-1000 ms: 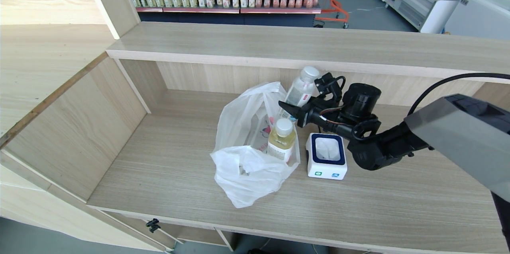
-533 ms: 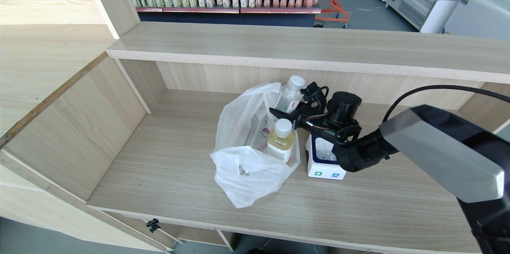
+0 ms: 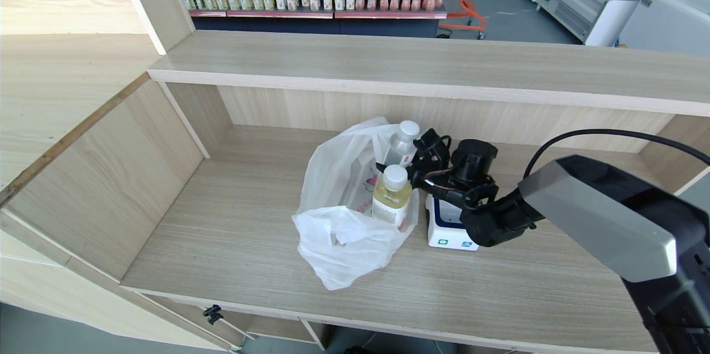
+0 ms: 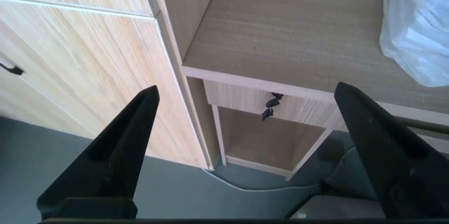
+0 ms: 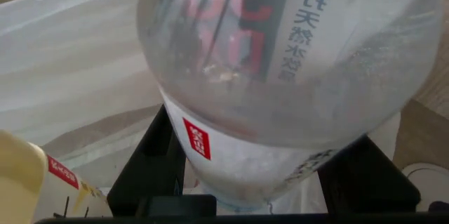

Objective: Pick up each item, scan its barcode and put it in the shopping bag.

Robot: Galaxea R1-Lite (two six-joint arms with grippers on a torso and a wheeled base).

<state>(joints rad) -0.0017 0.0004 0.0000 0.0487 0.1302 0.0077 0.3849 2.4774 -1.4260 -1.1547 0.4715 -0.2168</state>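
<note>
The right claw (image 3: 400,164) is clamped on 1 clear bottle (image 3: 400,146), held at the open mouth of the white bag (image 3: 333,232), just behind 1 yellow bottle (image 3: 391,194) standing inside. The left claw (image 4: 245,154) is spread wide apart.

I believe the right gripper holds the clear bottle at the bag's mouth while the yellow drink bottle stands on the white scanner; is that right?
Not quite: the yellow drink bottle stands inside the shopping bag, beside the white scanner, as the head view shows. The right gripper does hold the clear bottle at the bag's mouth.
</note>
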